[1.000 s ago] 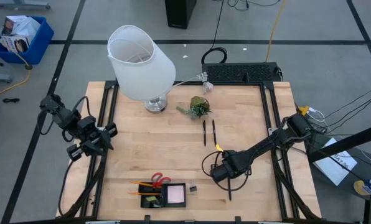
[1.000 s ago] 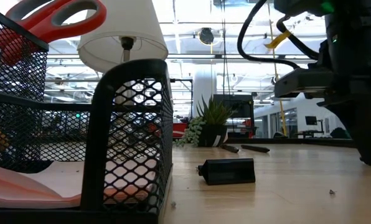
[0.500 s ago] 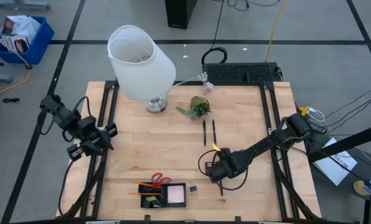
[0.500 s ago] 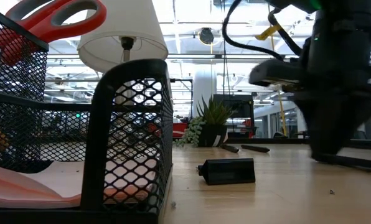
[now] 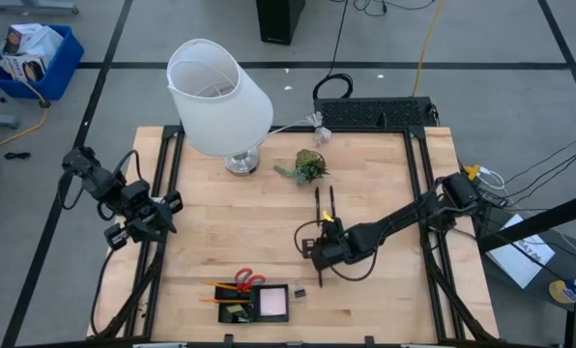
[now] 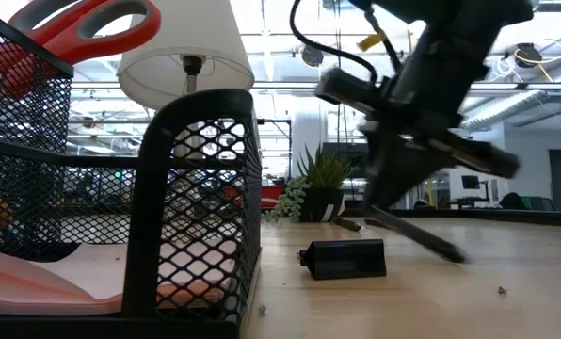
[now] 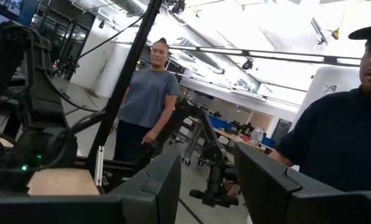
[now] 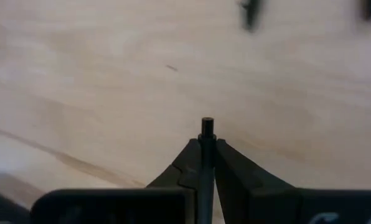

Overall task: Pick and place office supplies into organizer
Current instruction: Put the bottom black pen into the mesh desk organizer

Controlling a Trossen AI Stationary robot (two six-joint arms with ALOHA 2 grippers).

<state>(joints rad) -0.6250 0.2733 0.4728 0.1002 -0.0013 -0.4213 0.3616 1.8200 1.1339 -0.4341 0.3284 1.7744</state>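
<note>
Hidden: organizer (image 5: 254, 302) contents partly behind mesh in low view; right gripper (image 5: 319, 261) blurred there.
Pen (image 8: 206, 155): thin, black, tip pointing out past the fingers.
Right jaws: clamped together on the pen, above the worktop (image 5: 385, 174), right of the organizer.
Clip (image 5: 300, 291): just right of the organizer.
Left gripper (image 5: 162, 215): jaws apart, off the worktop's left edge.

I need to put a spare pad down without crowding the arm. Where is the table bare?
Bare wood lies between the lamp and the organizer on the left, and behind the right gripper toward the right edge. It is crowded around the two pens, plant and clip.
</note>
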